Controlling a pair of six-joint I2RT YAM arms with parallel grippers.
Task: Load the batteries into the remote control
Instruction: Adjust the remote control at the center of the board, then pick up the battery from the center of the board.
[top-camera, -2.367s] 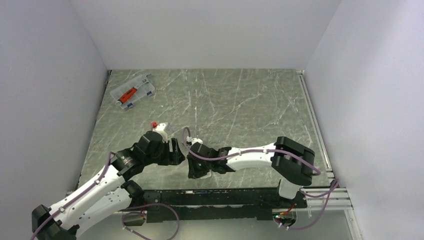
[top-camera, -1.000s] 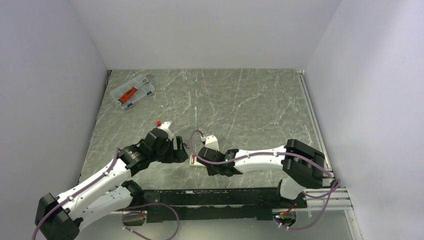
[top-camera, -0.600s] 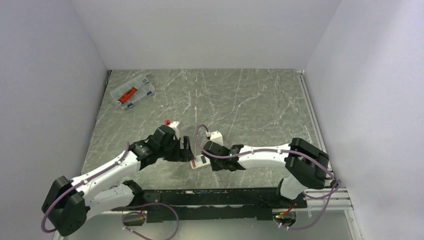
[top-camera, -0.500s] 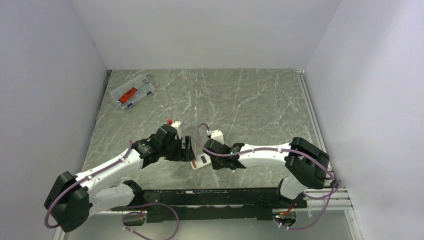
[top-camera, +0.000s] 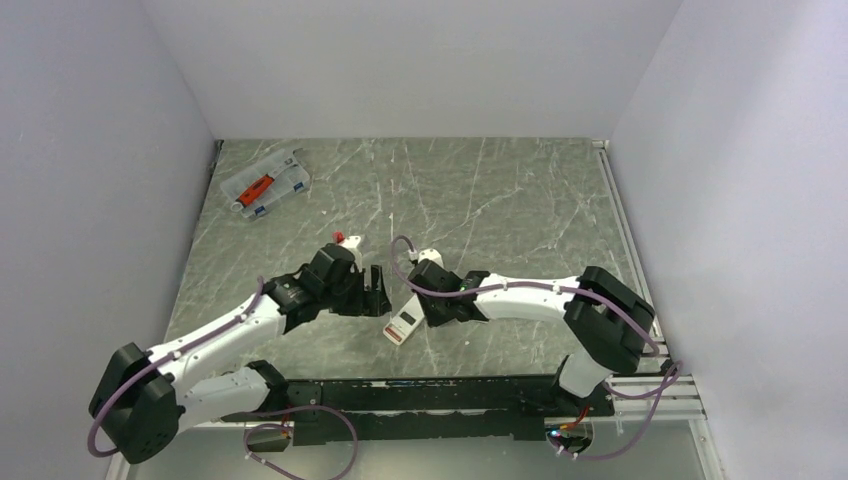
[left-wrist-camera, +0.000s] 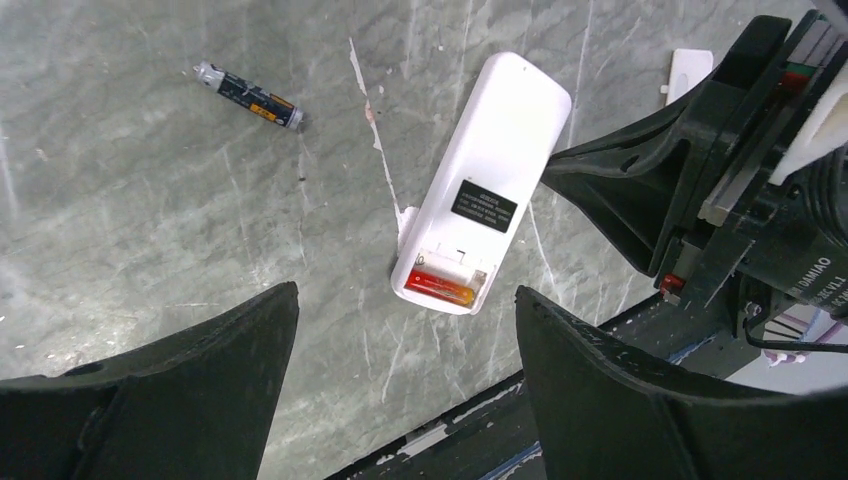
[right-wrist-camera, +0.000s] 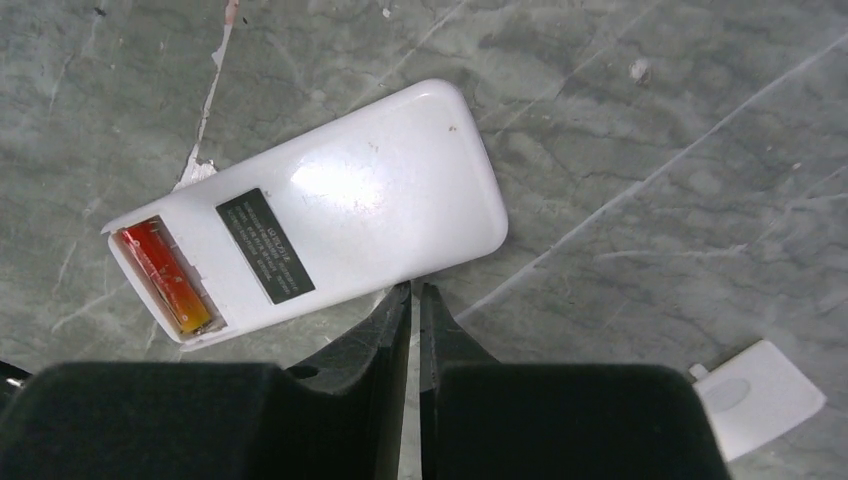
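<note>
Remote control (left-wrist-camera: 492, 140) back-up, face hidden, probably one battery (left-wrist-camera: 440, 288) inside; left jaws apart, right jaws together.

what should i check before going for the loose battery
1. remote control lying back up, compartment open: ok
2. seated battery fills one slot, slot beside it free: ok
3. loose battery lying apart from the remote, nothing on it: ok
4. left gripper open and empty: ok
5. right gripper shut and empty, but clear of the remote's edge: cannot tell
6. cover lying off to the side: ok
</note>
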